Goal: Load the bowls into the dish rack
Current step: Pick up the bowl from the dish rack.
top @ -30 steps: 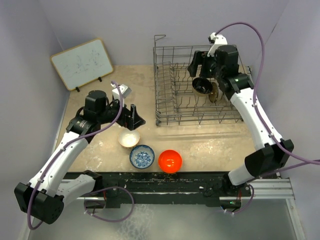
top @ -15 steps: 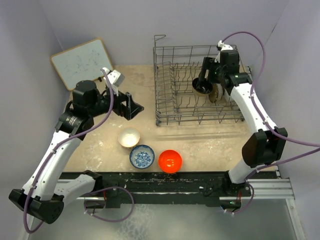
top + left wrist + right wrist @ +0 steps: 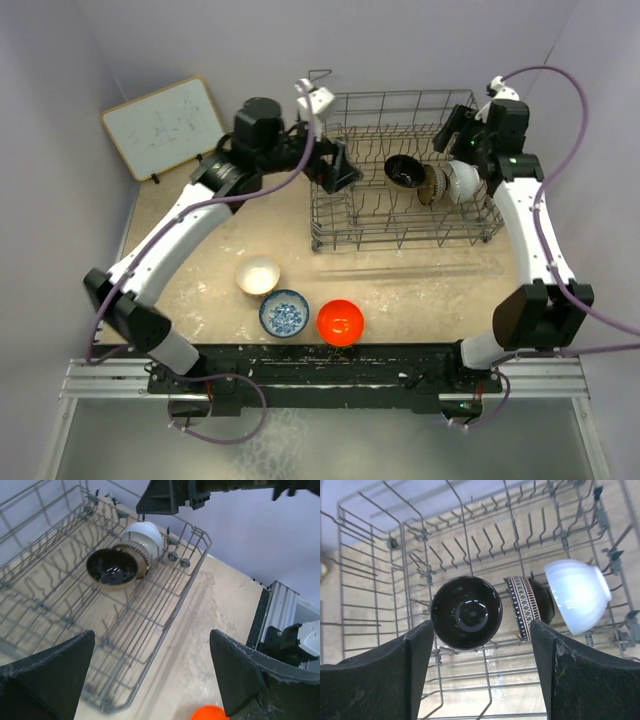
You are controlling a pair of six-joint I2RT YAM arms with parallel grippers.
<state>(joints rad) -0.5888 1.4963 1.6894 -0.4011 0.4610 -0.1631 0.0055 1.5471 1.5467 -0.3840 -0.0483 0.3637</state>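
Three bowls stand on edge in the grey wire dish rack [image 3: 330, 240]: a glossy black bowl [image 3: 403, 172], a brown-rimmed patterned bowl [image 3: 433, 185] and a white bowl [image 3: 463, 180]. On the table lie a cream bowl [image 3: 258, 275], a blue-and-white bowl [image 3: 284, 313] and an orange-red bowl [image 3: 340, 322]. My right gripper [image 3: 452, 135] hangs open above the rack's right part, looking down on the black bowl [image 3: 466, 612], with nothing between its fingers. Over the rack's left side my left gripper [image 3: 343, 175] is wide open and empty. The left wrist view shows the rack's corner [image 3: 197, 567] and the orange-red bowl [image 3: 210, 713].
A white board [image 3: 165, 125] leans against the back wall at the left. Purple walls close in the table on three sides. The black rail of the arms' mounts [image 3: 320, 360] runs along the near edge, just in front of the three loose bowls.
My left arm has swung from over the table's left side up to the rack's left end. My right gripper has moved right, away from the black bowl, which stays in the rack.
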